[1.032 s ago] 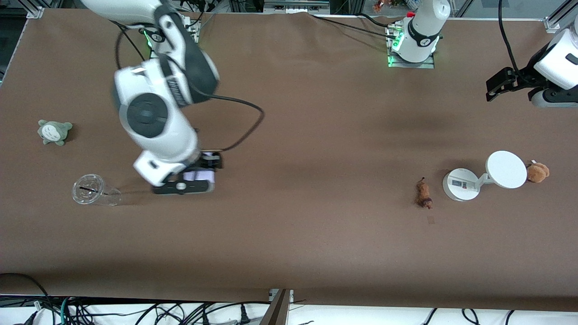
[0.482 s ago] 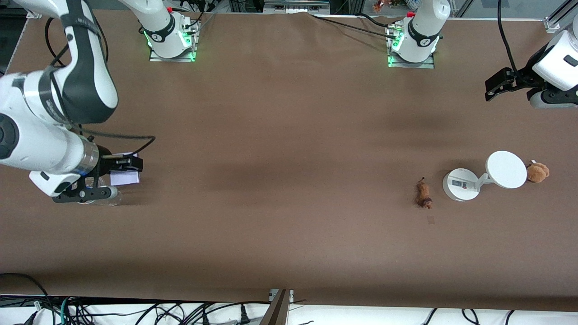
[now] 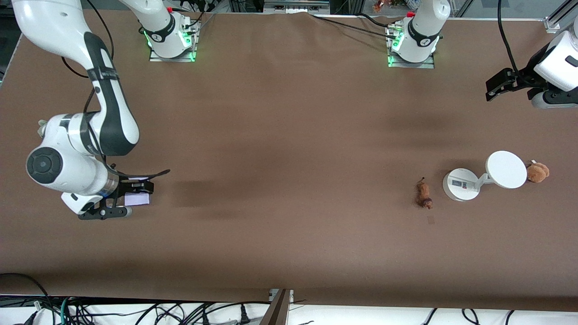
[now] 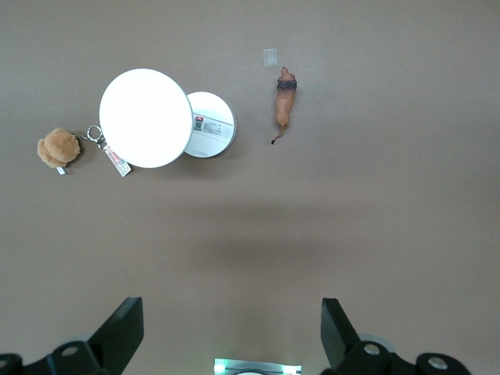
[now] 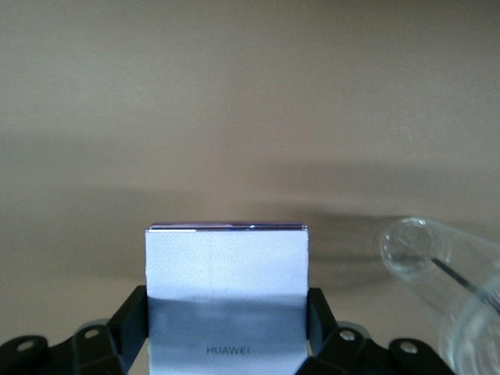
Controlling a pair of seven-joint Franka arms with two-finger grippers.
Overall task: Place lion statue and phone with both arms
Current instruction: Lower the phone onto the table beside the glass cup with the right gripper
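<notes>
My right gripper (image 3: 135, 192) is shut on the phone (image 3: 137, 199), a pale lavender-white rectangle, and holds it low over the table at the right arm's end. In the right wrist view the phone (image 5: 226, 273) sits between the two black fingers (image 5: 133, 316). The lion statue (image 3: 423, 194), slim and brown, lies on the table toward the left arm's end and also shows in the left wrist view (image 4: 285, 100). My left gripper (image 3: 496, 88) is open and empty, high over the table's edge at the left arm's end; it shows as my left gripper (image 4: 230, 332) in its wrist view.
A white round-based device (image 3: 460, 184) with a disc (image 3: 506, 169) stands beside the lion statue. A brown plush toy (image 3: 537, 172) lies beside the disc. A clear plastic cup (image 5: 469, 297) lies close to the phone. A grey plush (image 3: 41, 126) peeks out from under the right arm.
My right arm swung with the phone from nearer the table's middle to the right arm's end, then came back a little and lower in view. The left arm has not moved.
</notes>
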